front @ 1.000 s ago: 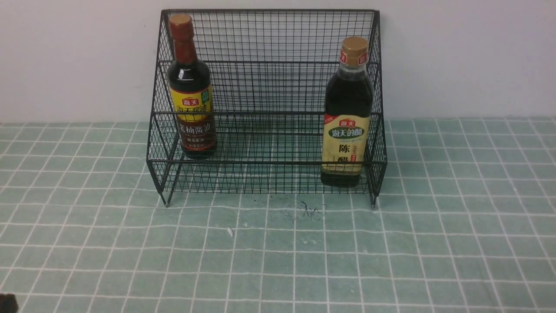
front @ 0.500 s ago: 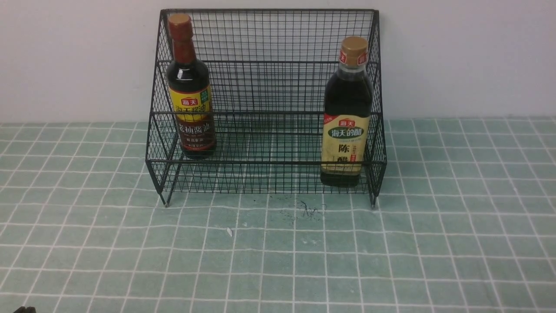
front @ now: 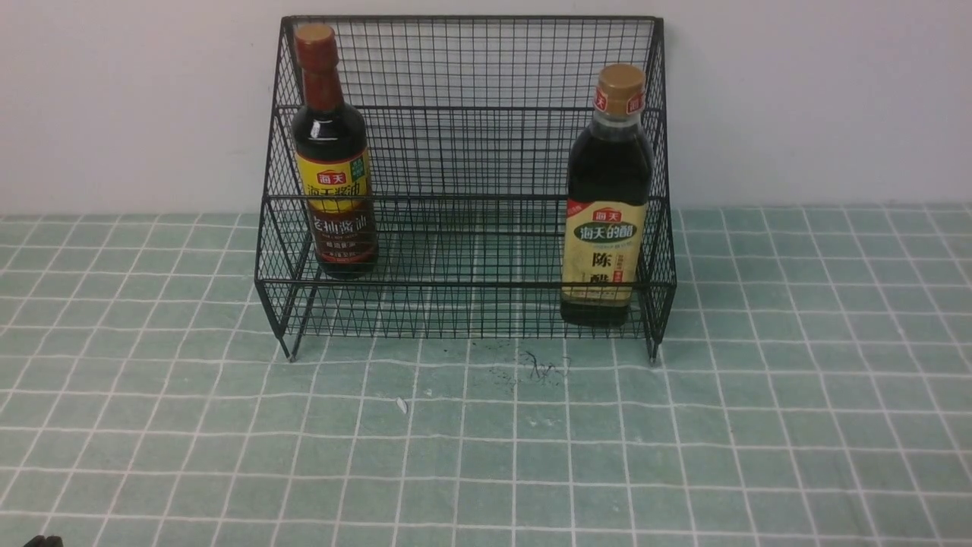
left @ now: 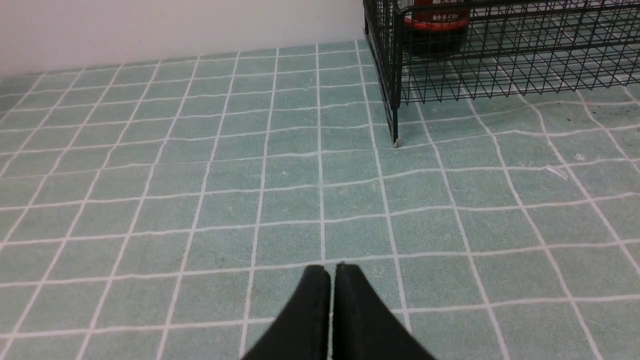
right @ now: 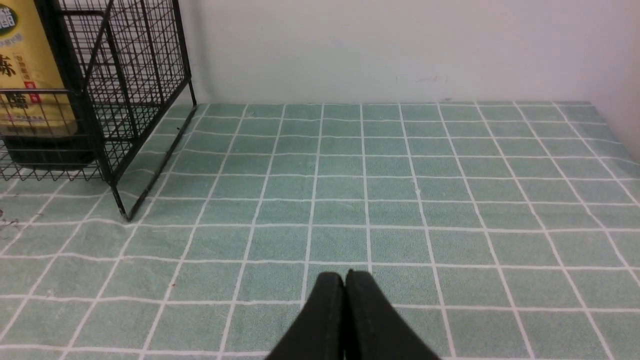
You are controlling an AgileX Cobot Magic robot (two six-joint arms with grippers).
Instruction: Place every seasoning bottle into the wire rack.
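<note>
The black wire rack (front: pixel 467 152) stands against the wall. On its upper tier at the left is the round seasoning bottle (front: pixel 334 159) with red neck wrap and yellow-and-maroon label. The squarer bottle (front: pixel 607 205) with gold cap and cream label stands on the lower tier at the right. Both are upright. My left gripper (left: pixel 330 270) is shut and empty, low over the cloth, well in front of the rack's left leg (left: pixel 395 135). My right gripper (right: pixel 345 275) is shut and empty too, off to the right of the rack (right: pixel 125 90) and the cream-label bottle (right: pixel 30 85).
A green checked cloth (front: pixel 486 441) covers the table up to a pale wall. Dark scribble marks (front: pixel 539 368) and a small white scrap (front: pixel 402 405) lie on the cloth in front of the rack. The table's right edge shows in the right wrist view.
A dark bit of the left arm at the front view's bottom-left corner has sunk lower, nearly out of the picture. Bottles and rack have not moved.
</note>
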